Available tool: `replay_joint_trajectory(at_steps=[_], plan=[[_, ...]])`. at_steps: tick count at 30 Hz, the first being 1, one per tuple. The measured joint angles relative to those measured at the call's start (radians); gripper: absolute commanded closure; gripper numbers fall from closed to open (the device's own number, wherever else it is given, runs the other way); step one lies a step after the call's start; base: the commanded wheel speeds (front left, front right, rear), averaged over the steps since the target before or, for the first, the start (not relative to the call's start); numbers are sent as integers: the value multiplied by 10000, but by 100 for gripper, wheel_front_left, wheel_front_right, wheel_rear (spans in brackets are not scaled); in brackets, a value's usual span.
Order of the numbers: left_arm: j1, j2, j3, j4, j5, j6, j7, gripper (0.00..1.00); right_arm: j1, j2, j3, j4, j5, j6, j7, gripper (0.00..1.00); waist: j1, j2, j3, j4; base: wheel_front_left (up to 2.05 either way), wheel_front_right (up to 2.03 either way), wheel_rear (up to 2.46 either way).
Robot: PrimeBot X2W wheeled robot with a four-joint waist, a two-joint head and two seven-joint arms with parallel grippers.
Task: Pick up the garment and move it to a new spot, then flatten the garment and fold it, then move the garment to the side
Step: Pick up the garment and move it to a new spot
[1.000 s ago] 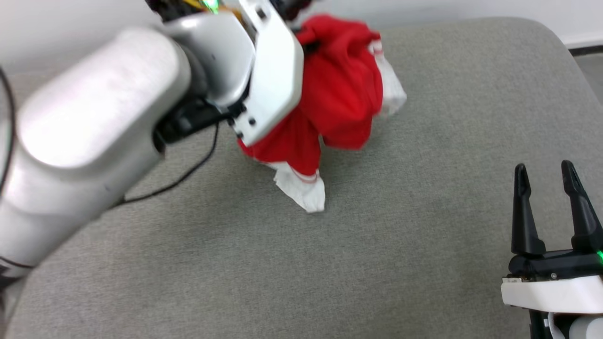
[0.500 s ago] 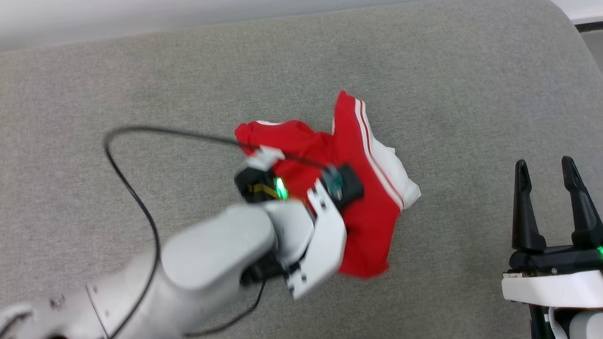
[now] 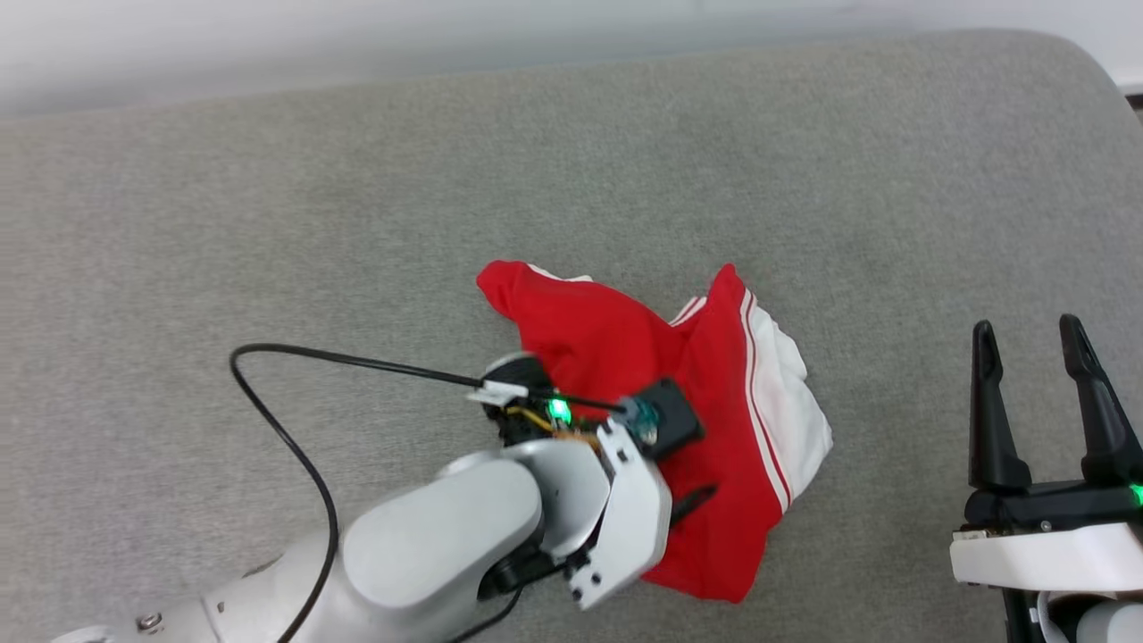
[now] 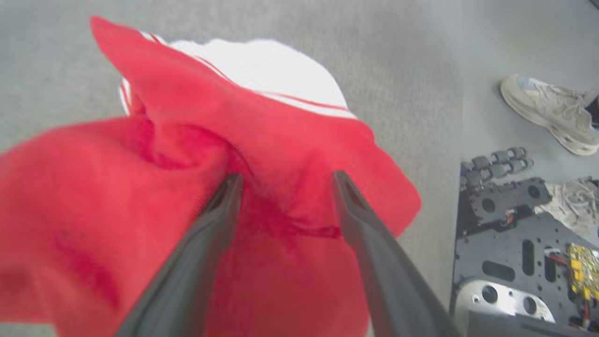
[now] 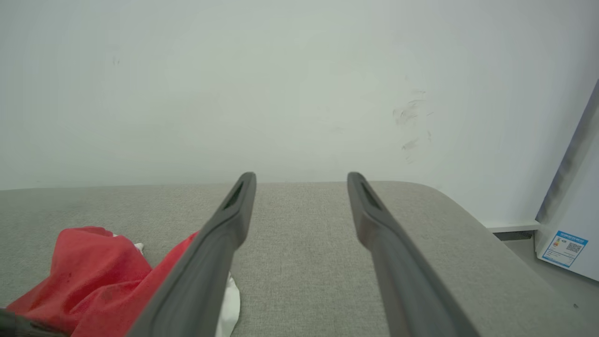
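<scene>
The garment (image 3: 616,339) lies crumpled on the grey cushioned surface (image 3: 357,223), red with a white sleeve and striped trim on its right side. My left arm reaches over its near edge. In the left wrist view my left gripper (image 4: 286,180) stands open, its fingers spread just above the red fabric (image 4: 281,126), with nothing clamped between them. My right gripper (image 3: 1027,329) is open at the lower right, well clear of the cloth. The right wrist view shows its fingers (image 5: 224,234) apart, with the garment (image 5: 93,262) at the lower left.
A black cable (image 3: 286,429) loops from my left wrist over the surface. A pale wall runs behind the surface's far edge. Off its side are a person's shoes (image 4: 547,112), my dark base plate (image 4: 510,224) and a white cabinet (image 5: 566,234).
My left arm came down from high at the back and set the garment on the surface, then its jaws opened and let go. The head view shifted. My right gripper stayed put.
</scene>
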Motion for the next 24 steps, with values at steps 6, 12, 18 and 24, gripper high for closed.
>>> replay_joint_trajectory(at_steps=[6, 12, 18, 24], plan=[[-58, -280, 865, 295, 316, 378, -2182, 0, 313, -2, -140, 50, -121, 0, 0, 0, 0, 0, -516, 379, 0, 0, 0], [124, -219, 1789, 397, 834, 1728, -4151, 0, 587, 0, -128, 86, -173, 0, 0, 0, 0, 0, -969, 856, 0, 0, 0], [881, 150, 2796, 633, 1099, 3363, -5866, 0, 731, 2, -136, 94, -178, 0, 0, 0, 0, 0, -1255, 1261, 0, 0, 0], [2553, 556, 4646, 25, 1664, 5127, -6318, 0, 811, 0, -224, 94, -199, 0, 2, 0, 0, 0, -1369, 1523, 0, 0, 0]])
